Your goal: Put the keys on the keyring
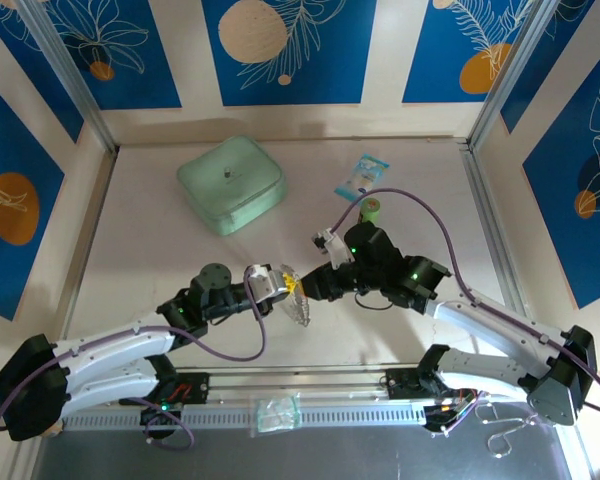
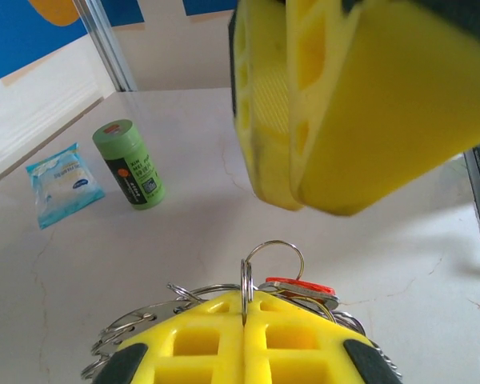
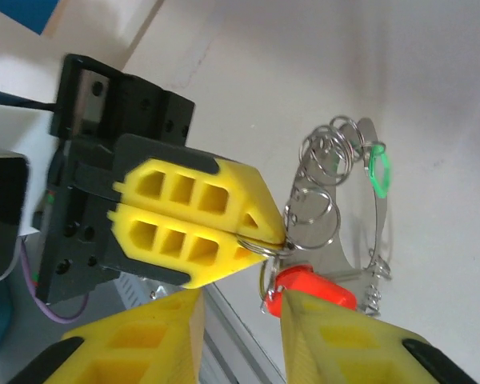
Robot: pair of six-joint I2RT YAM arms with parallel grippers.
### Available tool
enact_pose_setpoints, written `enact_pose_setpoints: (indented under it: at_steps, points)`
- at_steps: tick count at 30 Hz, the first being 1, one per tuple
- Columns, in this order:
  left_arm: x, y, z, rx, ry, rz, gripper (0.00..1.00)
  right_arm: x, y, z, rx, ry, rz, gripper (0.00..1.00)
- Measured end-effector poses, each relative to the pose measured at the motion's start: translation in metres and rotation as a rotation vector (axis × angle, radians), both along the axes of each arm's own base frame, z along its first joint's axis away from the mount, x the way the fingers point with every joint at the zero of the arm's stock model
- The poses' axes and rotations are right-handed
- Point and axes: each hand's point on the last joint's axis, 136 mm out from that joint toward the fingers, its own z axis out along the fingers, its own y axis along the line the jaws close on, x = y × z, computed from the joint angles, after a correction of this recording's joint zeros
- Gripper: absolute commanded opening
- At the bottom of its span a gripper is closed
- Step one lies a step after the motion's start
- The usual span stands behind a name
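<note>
My left gripper (image 1: 277,287) is shut on one small split ring (image 3: 264,245) of the keyring (image 3: 377,228), and holds it well above the table. The keyring's silvery rings (image 2: 128,326) fan out either side of my left fingertips (image 2: 224,308). A red key (image 3: 308,286) hangs on a ring right beside that grip. A green key (image 3: 378,171) sits further along the keyring. My right gripper (image 3: 240,336) is open, its yellow fingers (image 2: 368,104) close above the ring; the red key lies against the edge of one finger, not clamped.
A mint-green pouch (image 1: 230,183) lies at the back left. A small green upright cylinder (image 1: 373,210) and a blue-white packet (image 1: 363,176) stand at the back right. A clear plastic bag (image 1: 277,412) rests on the rail at the near edge.
</note>
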Motion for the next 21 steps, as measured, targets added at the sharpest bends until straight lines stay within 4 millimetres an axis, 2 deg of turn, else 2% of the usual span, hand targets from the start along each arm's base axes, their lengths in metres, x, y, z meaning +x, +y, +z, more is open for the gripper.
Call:
enact_pose_setpoints:
  at_steps: [5,10,21]
  points:
    - [-0.001,-0.001,0.001,-0.004,-0.004,-0.003,0.00,0.001,-0.002,-0.012,-0.041,0.048,-0.029,0.29]
    - [-0.001,-0.002,0.005,-0.016,-0.013,-0.006,0.00,0.002,0.001,-0.015,-0.054,0.066,-0.030,0.29]
    - [-0.002,-0.003,0.006,-0.022,-0.017,-0.009,0.00,0.005,0.001,-0.015,-0.061,0.057,-0.037,0.08]
